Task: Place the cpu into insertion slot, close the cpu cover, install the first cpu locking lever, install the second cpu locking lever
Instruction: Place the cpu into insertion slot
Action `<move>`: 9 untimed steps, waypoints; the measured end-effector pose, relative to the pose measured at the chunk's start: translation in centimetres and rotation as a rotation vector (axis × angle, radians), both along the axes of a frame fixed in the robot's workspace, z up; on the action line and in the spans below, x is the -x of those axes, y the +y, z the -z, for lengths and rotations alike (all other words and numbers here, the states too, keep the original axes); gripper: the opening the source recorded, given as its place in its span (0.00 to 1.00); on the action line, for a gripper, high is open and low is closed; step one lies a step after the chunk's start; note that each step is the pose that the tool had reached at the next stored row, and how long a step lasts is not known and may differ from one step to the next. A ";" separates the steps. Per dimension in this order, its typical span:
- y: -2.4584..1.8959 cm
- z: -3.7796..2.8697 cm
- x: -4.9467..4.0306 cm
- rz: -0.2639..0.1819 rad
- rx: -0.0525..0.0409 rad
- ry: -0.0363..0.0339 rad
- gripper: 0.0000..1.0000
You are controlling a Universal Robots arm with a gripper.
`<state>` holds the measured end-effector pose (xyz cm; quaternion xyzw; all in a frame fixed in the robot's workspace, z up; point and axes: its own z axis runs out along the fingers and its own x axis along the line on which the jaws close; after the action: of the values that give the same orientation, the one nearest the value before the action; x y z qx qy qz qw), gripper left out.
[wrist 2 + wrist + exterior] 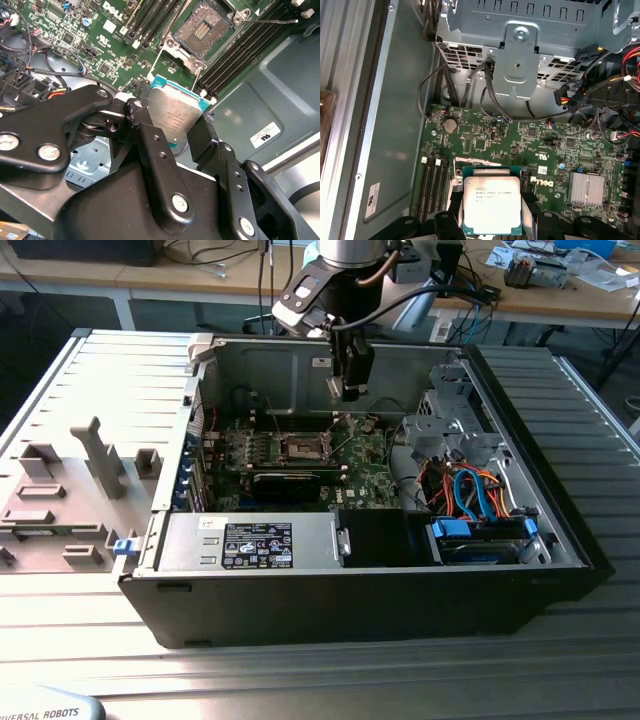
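Inside the open computer case (350,605), my gripper (350,392) pinches the cpu (492,200) by two opposite edges, above the green board (545,145) and apart from the socket (202,30). I judge it light, stiff, fragile underneath; edges are the right hold.

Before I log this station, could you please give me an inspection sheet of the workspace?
Surface: slatted metal table, open computer case on it.
Job's things: cpu in the gripper, above the motherboard; socket empty.
Clutter: grey fixture blocks at the exterior view's left.
Grippers: gripper shut on the cpu.
Cables: orange and blue cables in the case.
Surroundings: workbenches behind.
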<state>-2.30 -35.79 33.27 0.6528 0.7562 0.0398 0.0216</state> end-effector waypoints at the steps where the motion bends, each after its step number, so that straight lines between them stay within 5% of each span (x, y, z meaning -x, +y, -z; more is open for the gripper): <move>1: 0.00 0.00 0.00 0.002 0.0000 0.0000 0.54; 9: 0.00 0.00 0.00 0.010 0.0000 0.0000 0.54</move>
<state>-2.30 -35.79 33.27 0.6565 0.7529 0.0397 0.0218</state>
